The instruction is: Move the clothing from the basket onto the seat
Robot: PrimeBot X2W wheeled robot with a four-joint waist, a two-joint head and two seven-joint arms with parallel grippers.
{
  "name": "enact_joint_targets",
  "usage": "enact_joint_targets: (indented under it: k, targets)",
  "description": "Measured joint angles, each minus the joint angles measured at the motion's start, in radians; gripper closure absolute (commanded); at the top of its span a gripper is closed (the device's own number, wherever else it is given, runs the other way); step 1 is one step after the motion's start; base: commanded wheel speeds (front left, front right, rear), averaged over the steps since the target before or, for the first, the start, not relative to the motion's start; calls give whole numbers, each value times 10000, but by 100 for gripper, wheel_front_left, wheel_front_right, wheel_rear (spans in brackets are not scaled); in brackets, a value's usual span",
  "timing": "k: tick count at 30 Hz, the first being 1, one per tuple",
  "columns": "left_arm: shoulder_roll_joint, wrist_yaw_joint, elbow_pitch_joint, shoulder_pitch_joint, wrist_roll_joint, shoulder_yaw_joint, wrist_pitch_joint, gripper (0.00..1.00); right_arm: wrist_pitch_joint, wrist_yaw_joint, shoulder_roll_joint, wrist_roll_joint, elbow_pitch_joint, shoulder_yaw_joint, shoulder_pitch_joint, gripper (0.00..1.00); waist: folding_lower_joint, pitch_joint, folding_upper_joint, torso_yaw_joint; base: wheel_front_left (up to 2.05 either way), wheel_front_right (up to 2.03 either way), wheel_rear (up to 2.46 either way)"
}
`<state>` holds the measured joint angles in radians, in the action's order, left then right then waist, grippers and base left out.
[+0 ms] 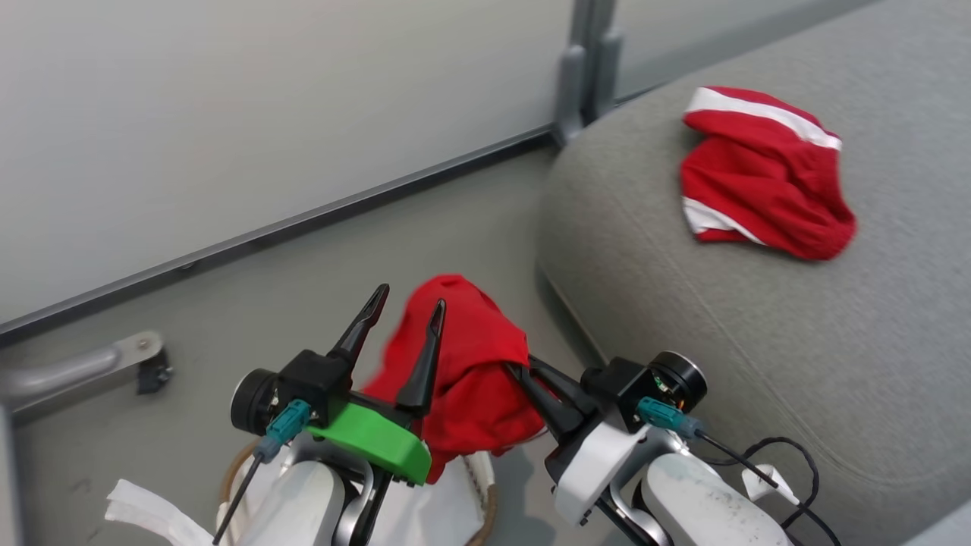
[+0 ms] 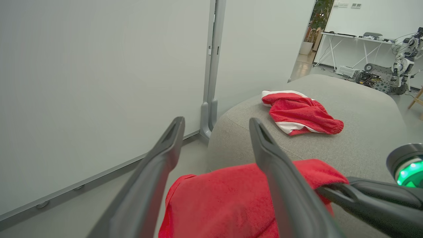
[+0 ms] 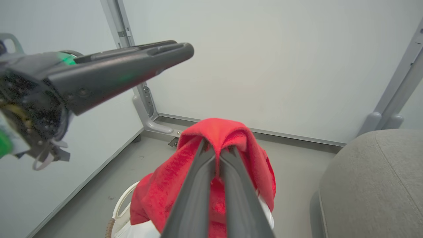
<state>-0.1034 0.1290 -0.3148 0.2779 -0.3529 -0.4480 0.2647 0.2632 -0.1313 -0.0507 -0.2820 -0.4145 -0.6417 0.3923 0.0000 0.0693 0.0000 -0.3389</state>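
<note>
A red piece of clothing (image 1: 474, 364) hangs over the basket (image 1: 485, 493), pinched at its top by my right gripper (image 1: 518, 370), which is shut on it. In the right wrist view the fabric (image 3: 158, 191) drapes over both closed fingers (image 3: 198, 185), with the basket's white rim (image 3: 120, 203) below. My left gripper (image 1: 408, 302) stands open just left of the garment, its fingers apart and holding nothing (image 2: 216, 122). A second red garment with white stripes (image 1: 762, 178) lies crumpled on the grey seat (image 1: 683, 318), also seen ahead of the left fingers (image 2: 299, 112).
Grey partition panels (image 1: 227, 114) run behind, joined at a metal post with a foot (image 1: 580, 83) by the seat's corner. A metal bracket (image 1: 114, 360) sits on the floor at left. Far off stand a table (image 2: 357, 38) and another robot (image 2: 401, 62).
</note>
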Motion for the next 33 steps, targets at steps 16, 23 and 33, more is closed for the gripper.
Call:
enact_joint_targets:
  k: [16,23,33]
  targets:
    - [-341,0,-157,880,-238,-1526,-2,0,0,0,2,1392,2194,3089,-475,100,0,1157,0,-1983,1,1,1]
    - [-709,0,44,937,-251,-1549,-2,0,0,0,-1041,2337,3135,4564,1631,100,0,1841,0,-2128,1,1,1]
    - [-1400,0,460,947,-132,-1256,-2,0,4,0,-2917,3206,2243,5814,5338,100,0,3035,0,-2168,0,0,0]
